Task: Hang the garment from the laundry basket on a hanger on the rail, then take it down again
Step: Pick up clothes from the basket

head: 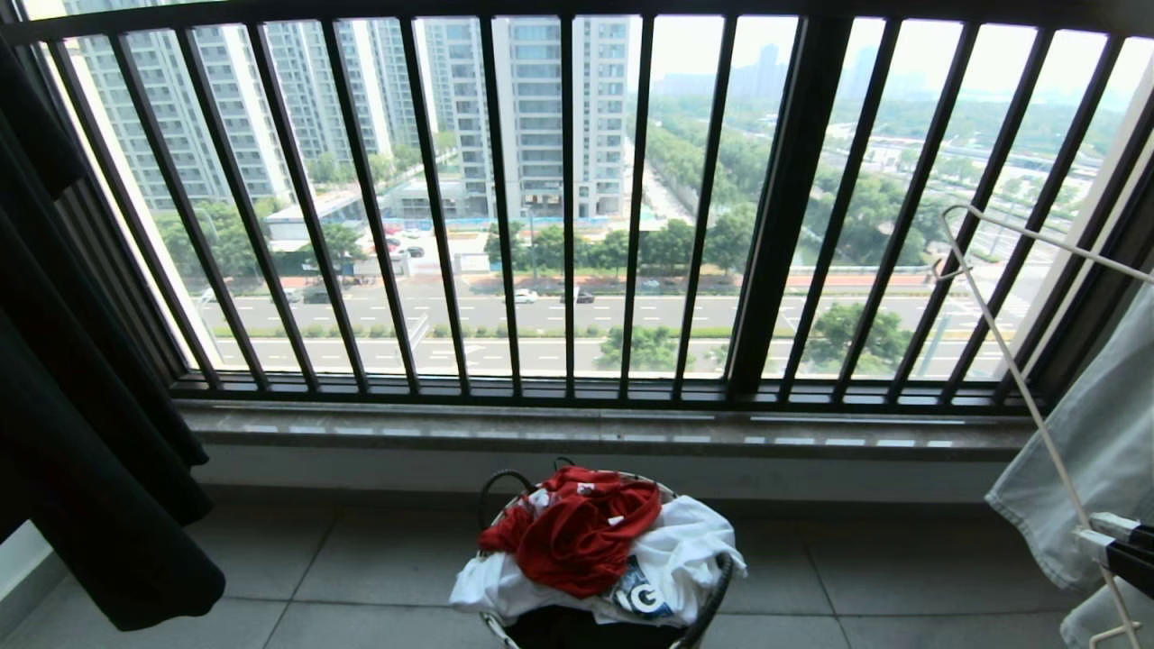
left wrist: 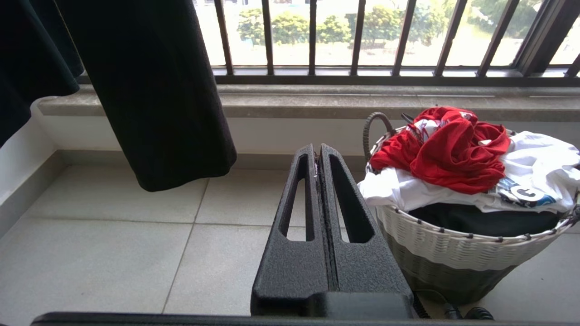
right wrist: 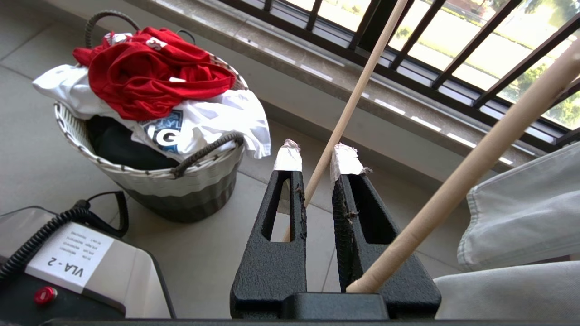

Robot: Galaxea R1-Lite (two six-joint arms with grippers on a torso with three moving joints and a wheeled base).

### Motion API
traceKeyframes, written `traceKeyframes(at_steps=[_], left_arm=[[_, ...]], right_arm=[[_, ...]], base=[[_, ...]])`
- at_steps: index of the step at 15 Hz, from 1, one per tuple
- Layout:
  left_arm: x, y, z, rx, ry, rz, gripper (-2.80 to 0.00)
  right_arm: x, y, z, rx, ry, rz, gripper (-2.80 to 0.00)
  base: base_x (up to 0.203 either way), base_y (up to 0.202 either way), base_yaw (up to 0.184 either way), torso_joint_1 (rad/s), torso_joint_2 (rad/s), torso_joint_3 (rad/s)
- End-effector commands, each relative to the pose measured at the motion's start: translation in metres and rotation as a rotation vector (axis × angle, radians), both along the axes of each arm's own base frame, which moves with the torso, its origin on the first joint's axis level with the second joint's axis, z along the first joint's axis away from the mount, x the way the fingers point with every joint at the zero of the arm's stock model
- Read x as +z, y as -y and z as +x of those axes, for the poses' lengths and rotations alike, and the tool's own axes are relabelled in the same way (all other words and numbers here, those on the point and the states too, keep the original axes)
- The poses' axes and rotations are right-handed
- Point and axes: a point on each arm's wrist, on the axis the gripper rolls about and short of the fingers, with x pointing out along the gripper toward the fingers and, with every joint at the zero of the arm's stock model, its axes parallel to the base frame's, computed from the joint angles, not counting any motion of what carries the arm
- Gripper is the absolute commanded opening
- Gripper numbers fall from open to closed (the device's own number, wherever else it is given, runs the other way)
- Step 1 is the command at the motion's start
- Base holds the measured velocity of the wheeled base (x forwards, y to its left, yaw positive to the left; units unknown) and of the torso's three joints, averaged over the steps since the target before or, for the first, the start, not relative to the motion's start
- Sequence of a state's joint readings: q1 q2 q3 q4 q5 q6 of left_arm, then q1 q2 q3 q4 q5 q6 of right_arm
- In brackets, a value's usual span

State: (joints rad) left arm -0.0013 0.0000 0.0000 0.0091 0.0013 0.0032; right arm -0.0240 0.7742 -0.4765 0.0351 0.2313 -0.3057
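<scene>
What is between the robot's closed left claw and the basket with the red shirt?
Only bare floor tiles, in the left wrist view: the left gripper sits beside the laundry basket, with nothing between.

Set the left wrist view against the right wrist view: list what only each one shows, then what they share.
Left wrist only: the left gripper with jaws shut, and a hanging black cloth. Right wrist only: the right gripper with jaws slightly parted, wooden rods, a pale grey garment. Both: the red T-shirt atop the laundry basket, window railing behind.
</scene>
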Motion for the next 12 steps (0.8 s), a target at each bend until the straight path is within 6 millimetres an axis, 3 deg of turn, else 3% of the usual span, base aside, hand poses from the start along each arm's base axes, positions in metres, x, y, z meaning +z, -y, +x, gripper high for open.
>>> traceKeyframes(at_steps=[1,5,12], left_arm=[[0.0000,0.0000,0.0000,0.000,0.000,0.000,-2.80],[0.0000,0.0000,0.0000,0.000,0.000,0.000,-2.80],[0.0001,0.0000,0.0000,0.000,0.001,0.000,-2.80]], right_arm=[[-0.0026,-0.0002,-0.0028,0.004,0.001,0.000,-2.80],[-0.0039,-0.0003,-0.0061,0.005,0.010,0.000,-2.80],[-0.0050,-0.0004,-0.0111,0.003,0.025,0.001,-2.80]], base=[[0.000,0.000,0.000,0.000,0.00,0.000],[0.000,0.000,0.000,0.001,0.00,-0.052],[0.000,0.000,0.000,0.002,0.00,-0.189]])
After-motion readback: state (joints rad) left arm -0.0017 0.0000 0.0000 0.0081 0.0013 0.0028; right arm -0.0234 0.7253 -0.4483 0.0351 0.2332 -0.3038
